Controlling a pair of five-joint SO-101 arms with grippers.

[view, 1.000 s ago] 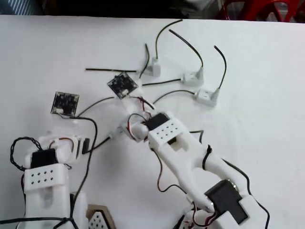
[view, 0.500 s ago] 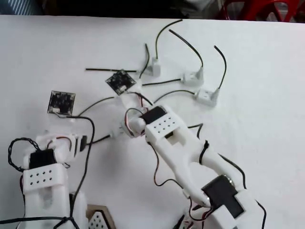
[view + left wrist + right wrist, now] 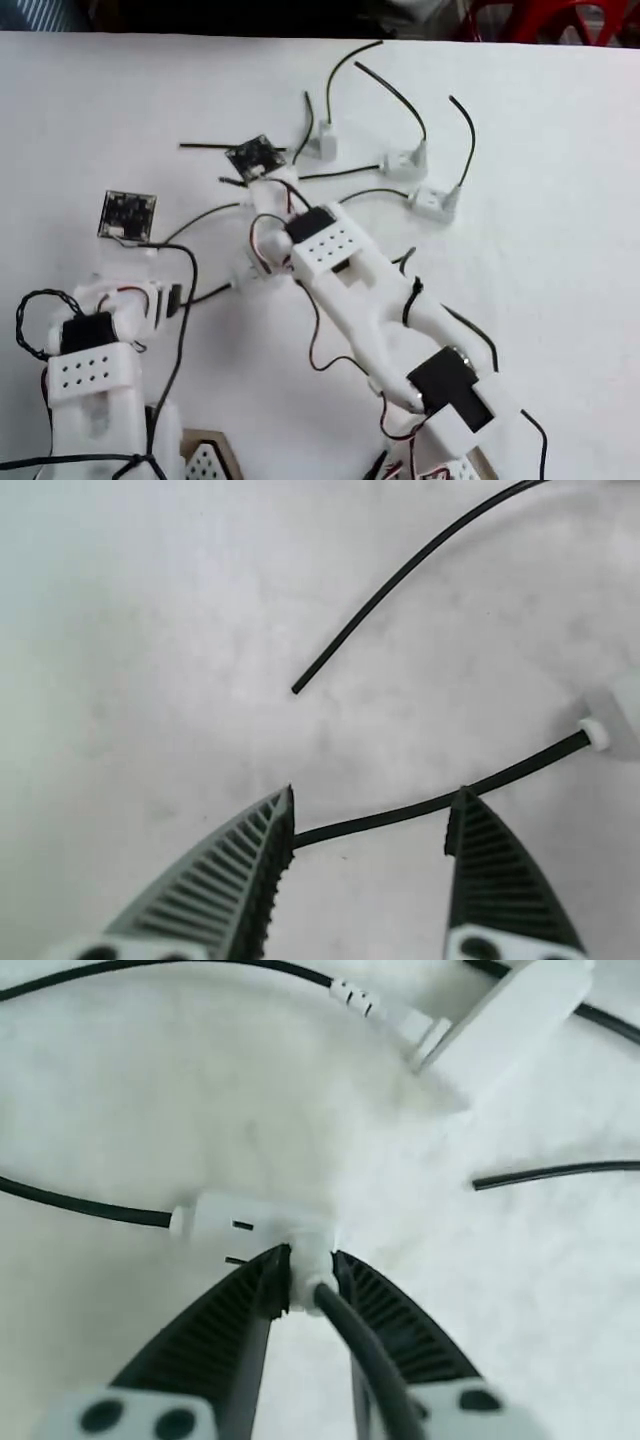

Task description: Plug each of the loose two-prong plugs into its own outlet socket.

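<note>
My right gripper (image 3: 307, 1260) is shut on a white plug at a white socket block (image 3: 308, 1245). The white two-prong plug (image 3: 230, 1222) meets the block's side, its black cable trailing away. In the high view that gripper (image 3: 263, 193) sits just below a small black board (image 3: 254, 157). A second socket (image 3: 520, 1005) has a plug (image 3: 400, 1022) at its end. My left gripper (image 3: 372, 810) is open and straddles a black cable (image 3: 370, 820) that leads to a white socket block. In the high view it (image 3: 172, 298) rests near the table's left front.
Three white sockets with black leads lie at the back centre (image 3: 321, 146), (image 3: 405, 161), (image 3: 434, 203). Another black board (image 3: 128, 215) lies at the left. Loose cables cross the middle. A free cable end (image 3: 296, 688) lies ahead of the left fingers.
The right arm has moved away and to the left, and the black board ahead of it slid farther back. The left board shifted slightly left. The left arm barely moved.
</note>
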